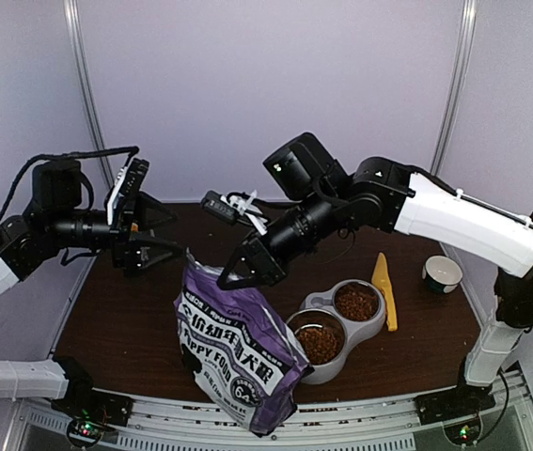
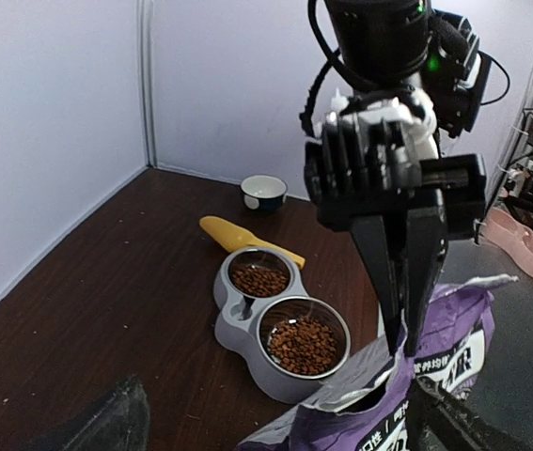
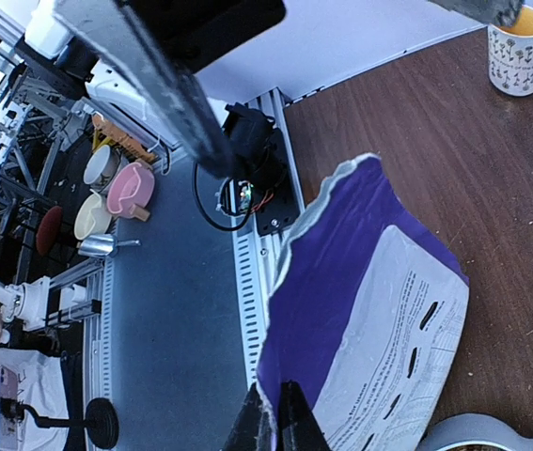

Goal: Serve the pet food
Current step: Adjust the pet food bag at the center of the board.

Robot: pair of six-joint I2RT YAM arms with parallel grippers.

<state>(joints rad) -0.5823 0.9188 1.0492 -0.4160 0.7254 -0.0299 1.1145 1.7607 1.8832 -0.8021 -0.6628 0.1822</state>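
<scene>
While the left claw point(image 1: 172, 237) hangs spread wide over the left of the bench point(image 1: 116, 319), just short of the purple-and-white bag point(image 1: 238, 348), the right claw point(image 1: 231, 274) is pressed together on the torn top edge of that hanging bag. The pet food point(image 1: 320, 343) lies lower and to the right of the pinching claw, apart from it. It shows as reddish-brown kibble in both steel bowls of a grey double feeder point(image 1: 365, 338) just beside the bag, and the bag hangs between the kibble and the left claw. Further right, a yellow scoop point(image 1: 384, 289) lies flat along the feeder's far side, and a small cup point(image 1: 443, 273) stands near the bench's right edge. From above, the right claw's grip is hard to read. The left wrist view shows its two fingers closed on the pale lip of the bag, with the kibble in plain sight behind. The right wrist view shows the same pinch up close and the left claw's fingers point(image 3: 153, 85) wide apart beyond. Of the feeder it shows only a sliver of rim, and the kibble cannot be made out there.
</scene>
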